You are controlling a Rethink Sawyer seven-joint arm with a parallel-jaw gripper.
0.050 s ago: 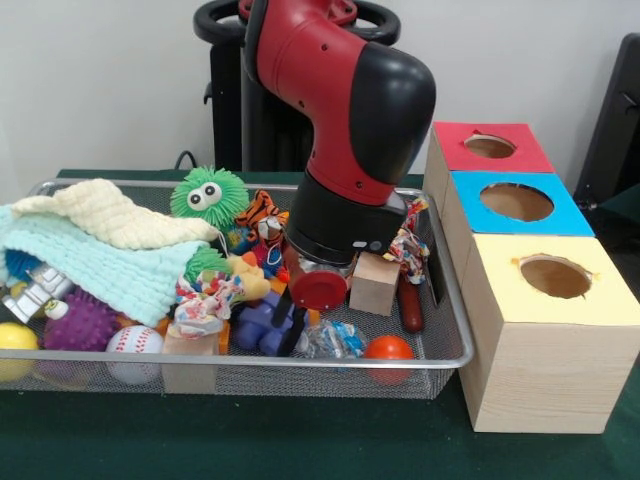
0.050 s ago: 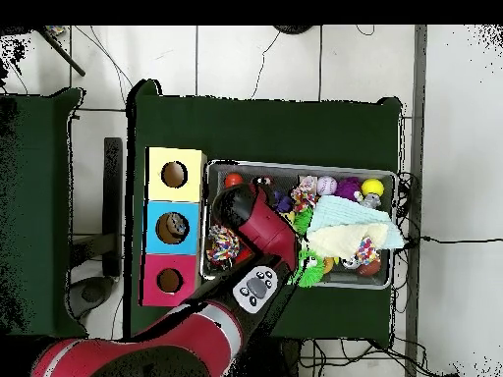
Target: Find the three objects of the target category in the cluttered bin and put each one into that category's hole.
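The wire mesh bin (image 1: 455, 330) is packed with toys. My gripper (image 1: 291, 322) reaches down into the middle of the bin, right over a purple plastic toy (image 1: 262, 322); the wrist's red disc (image 1: 318, 288) and the clutter hide how it stands. A wooden block (image 1: 375, 283) sits just left of it, and a knotted rope toy (image 1: 205, 298) lies to its right. Beside the bin stand three boxes, each with a round hole: red (image 1: 490, 146), blue (image 1: 516, 202) and yellow (image 1: 555, 276). In the overhead view the arm (image 2: 257, 222) covers the gripper.
A cream cloth (image 1: 110, 215) and a mint cloth (image 1: 95, 265) cover the bin's right part. Also inside are a green fuzzy ball with eyes (image 1: 208, 193), a tiger toy (image 1: 264, 222), a baseball (image 1: 133, 343), a purple spiky ball (image 1: 80, 322), an orange ball (image 1: 388, 348) and a yellow ball (image 1: 15, 338).
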